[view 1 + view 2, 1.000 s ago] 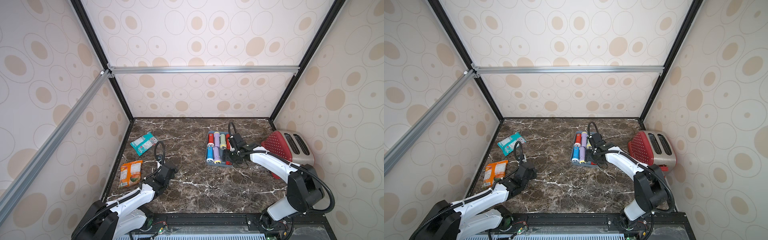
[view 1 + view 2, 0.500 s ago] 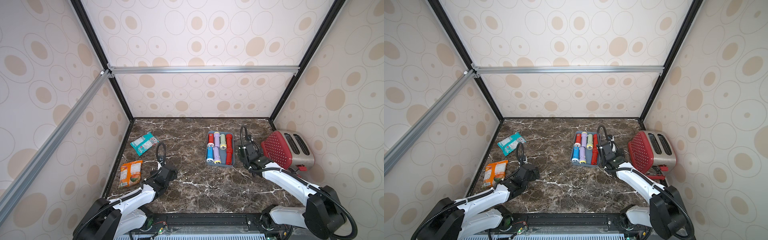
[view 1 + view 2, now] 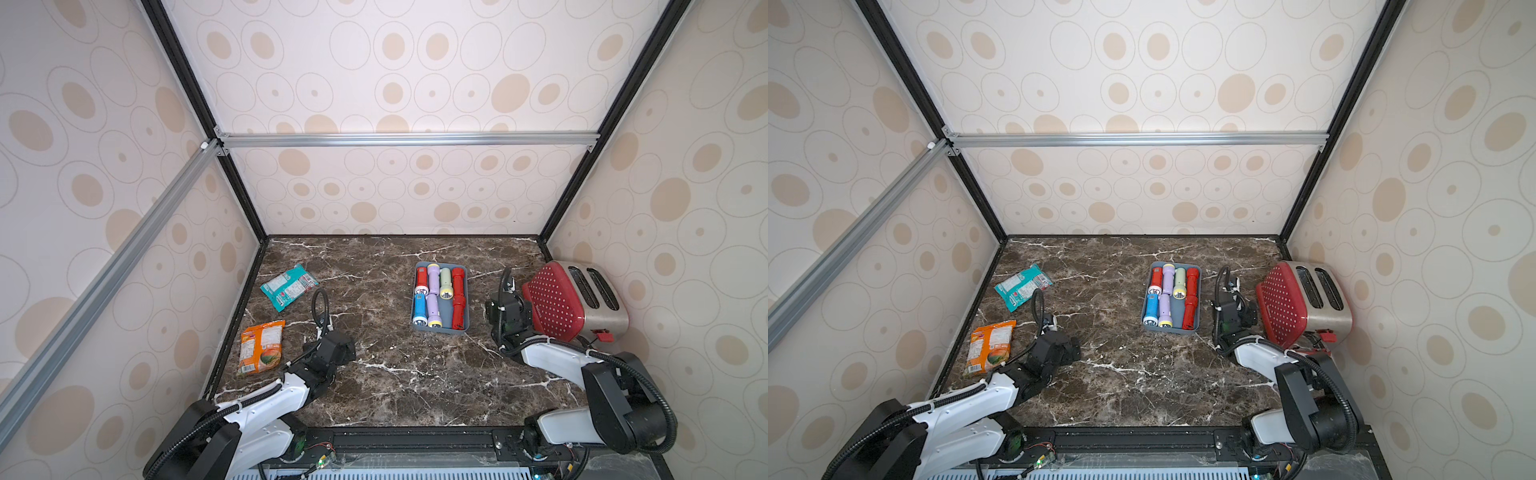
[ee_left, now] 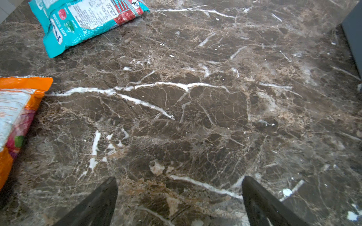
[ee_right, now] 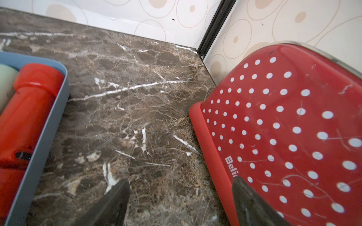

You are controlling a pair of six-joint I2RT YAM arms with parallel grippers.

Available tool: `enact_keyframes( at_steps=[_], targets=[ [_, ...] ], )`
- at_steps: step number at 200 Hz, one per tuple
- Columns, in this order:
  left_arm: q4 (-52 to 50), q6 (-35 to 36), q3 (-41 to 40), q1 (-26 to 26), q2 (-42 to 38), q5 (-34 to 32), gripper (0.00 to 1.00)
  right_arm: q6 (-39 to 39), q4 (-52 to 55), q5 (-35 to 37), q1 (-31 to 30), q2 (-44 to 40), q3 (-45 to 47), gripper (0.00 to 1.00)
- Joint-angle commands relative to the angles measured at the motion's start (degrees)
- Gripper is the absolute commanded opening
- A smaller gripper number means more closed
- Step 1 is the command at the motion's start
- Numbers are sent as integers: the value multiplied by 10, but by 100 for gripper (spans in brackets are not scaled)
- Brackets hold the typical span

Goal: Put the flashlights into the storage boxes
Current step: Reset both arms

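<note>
The blue-grey storage box (image 3: 439, 331) (image 3: 1169, 330) stands right of the table's middle. Several flashlights lie in it side by side: red (image 3: 421, 279), lilac (image 3: 433, 275), pale green (image 3: 445, 282), blue (image 3: 419, 309) and, along its right wall, two red ones (image 3: 457, 279) end to end. In the right wrist view a red flashlight (image 5: 29, 109) lies against the box wall (image 5: 49, 121). My right gripper (image 5: 180, 179) (image 3: 509, 307) is open and empty over bare marble between box and toaster. My left gripper (image 4: 179, 179) (image 3: 338, 347) is wide open and empty at the front left.
A red polka-dot toaster (image 3: 573, 301) (image 5: 284, 127) stands close to the right gripper, against the right wall. A teal snack packet (image 3: 289, 286) (image 4: 86, 21) and an orange one (image 3: 261, 347) (image 4: 15, 117) lie at the left edge, near the left gripper.
My right gripper has drawn back from over the box's right side to the gap beside the toaster, leaving a red flashlight in the box. My left gripper has opened wide.
</note>
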State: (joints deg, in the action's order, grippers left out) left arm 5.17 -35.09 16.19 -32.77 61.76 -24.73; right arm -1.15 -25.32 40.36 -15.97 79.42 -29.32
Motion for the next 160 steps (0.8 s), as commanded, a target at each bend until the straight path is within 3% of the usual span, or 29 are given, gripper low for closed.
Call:
enact_keyframes(
  at_steps=[1, 32, 58, 72, 77, 80, 122, 138, 151, 160],
  targets=[
    [5, 6, 1, -1, -10, -5, 99, -16, -88, -30, 24, 24, 20, 83],
    [4, 6, -1, 0, -12, -8, 99, 12, -118, -29, 29, 43, 16, 83],
    [5, 5, -1, 0, -11, -8, 99, 16, -253, -58, 54, 72, 65, 83],
    [5, 5, 1, 0, -10, -8, 99, -1, -190, -70, 55, 57, 50, 86],
    [4, 5, 1, 0, -10, -7, 99, -3, -185, -83, 59, 55, 50, 98],
    [4, 5, 1, -1, -10, -8, 99, 0, -194, -94, 63, 57, 52, 100],
    [8, 6, 2, 0, -7, -14, 99, -3, -196, -210, 99, 63, 58, 100],
    [4, 1, 6, -1, -5, -29, 99, 7, -320, -215, 106, 110, 87, 98],
    [2, 14, 18, -1, -7, -54, 99, -14, -209, -215, 107, 77, 64, 98],
    [1, 25, 30, 0, -12, -80, 99, -9, -239, -200, 108, 91, 64, 98]
  ],
)
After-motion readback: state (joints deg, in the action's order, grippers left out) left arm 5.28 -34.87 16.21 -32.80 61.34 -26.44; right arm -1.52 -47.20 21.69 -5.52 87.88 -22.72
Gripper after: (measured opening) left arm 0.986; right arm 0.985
